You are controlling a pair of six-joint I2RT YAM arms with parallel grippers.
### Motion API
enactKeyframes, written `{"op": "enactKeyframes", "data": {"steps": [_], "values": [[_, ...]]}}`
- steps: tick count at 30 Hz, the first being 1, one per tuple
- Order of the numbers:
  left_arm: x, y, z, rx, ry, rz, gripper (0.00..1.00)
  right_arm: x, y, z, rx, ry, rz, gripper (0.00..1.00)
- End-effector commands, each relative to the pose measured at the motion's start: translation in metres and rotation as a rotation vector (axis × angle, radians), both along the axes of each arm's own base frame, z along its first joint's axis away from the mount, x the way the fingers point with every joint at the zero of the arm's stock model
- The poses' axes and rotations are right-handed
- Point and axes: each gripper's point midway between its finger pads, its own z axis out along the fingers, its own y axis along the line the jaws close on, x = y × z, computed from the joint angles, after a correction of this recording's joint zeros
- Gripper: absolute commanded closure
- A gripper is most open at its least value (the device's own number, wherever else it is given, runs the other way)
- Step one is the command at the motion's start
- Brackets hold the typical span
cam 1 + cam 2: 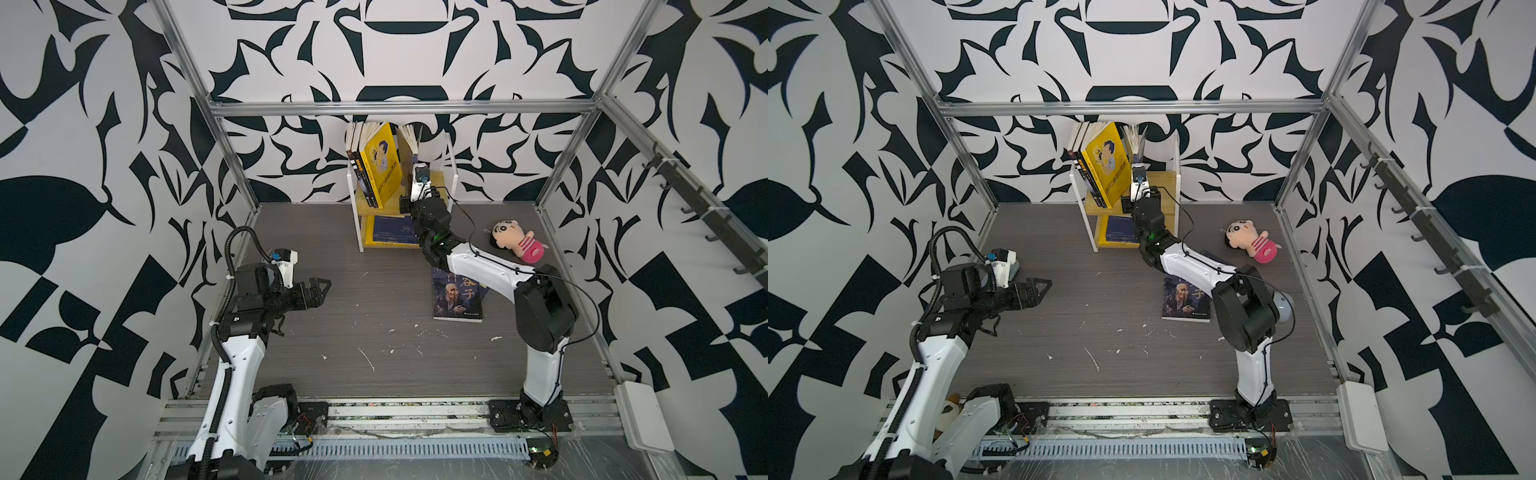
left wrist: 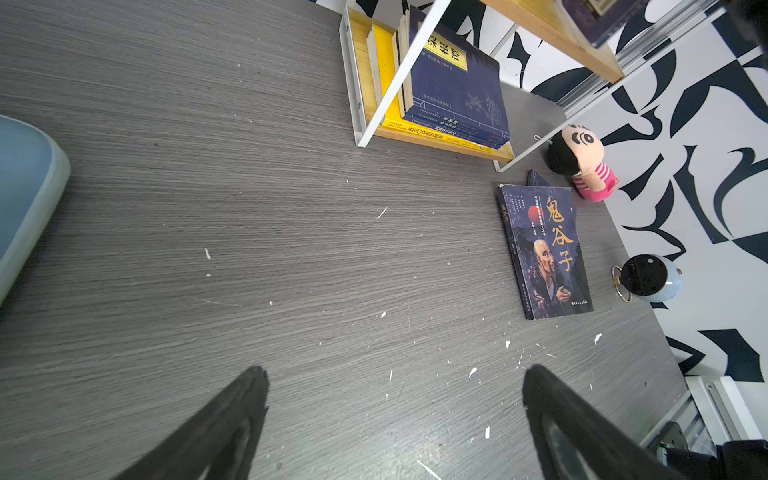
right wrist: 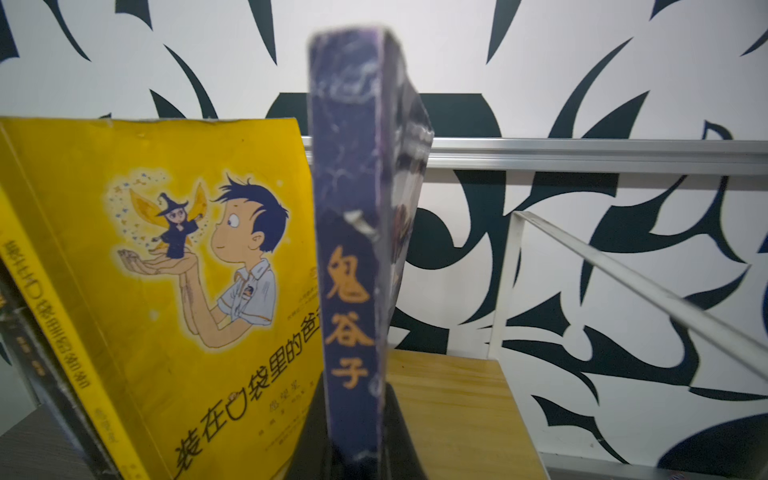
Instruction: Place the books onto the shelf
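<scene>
The right hand is clamping the purple-spined book upright at the upper board of the shelf, just beside the leaning yellow cartoon book; nothing is propping its far side, so release is risking a sideways topple.

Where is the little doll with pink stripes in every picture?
In a top view: the doll lies to the right of the shelf.
In a top view: the same spot, doll right of the shelf.
Left wrist: doll between the shelf's corner and the old-man book.
Right wrist: not in it.
Shared landmark: the shelf, whose yellow board shows there too.
</scene>
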Motion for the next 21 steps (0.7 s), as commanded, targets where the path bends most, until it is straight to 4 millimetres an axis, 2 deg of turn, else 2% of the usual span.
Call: {"op": "enactKeyframes", "data": {"steps": [1, 10, 21], "values": [[-0.003, -0.003, 0.009, -0.005, -0.015, -0.017, 0.01, -0.006, 0.002, 0.059, 0.138, -0.158, 0.060, 1.00], [-0.005, -0.004, 0.008, 0.009, -0.022, -0.021, 0.00, 0.003, 0.028, 0.044, 0.151, -0.144, 0.163, 1.00], [-0.005, -0.006, 0.009, 0.003, -0.029, -0.029, 0.00, 0.003, 0.045, 0.026, 0.153, -0.090, 0.241, 1.00]]}}
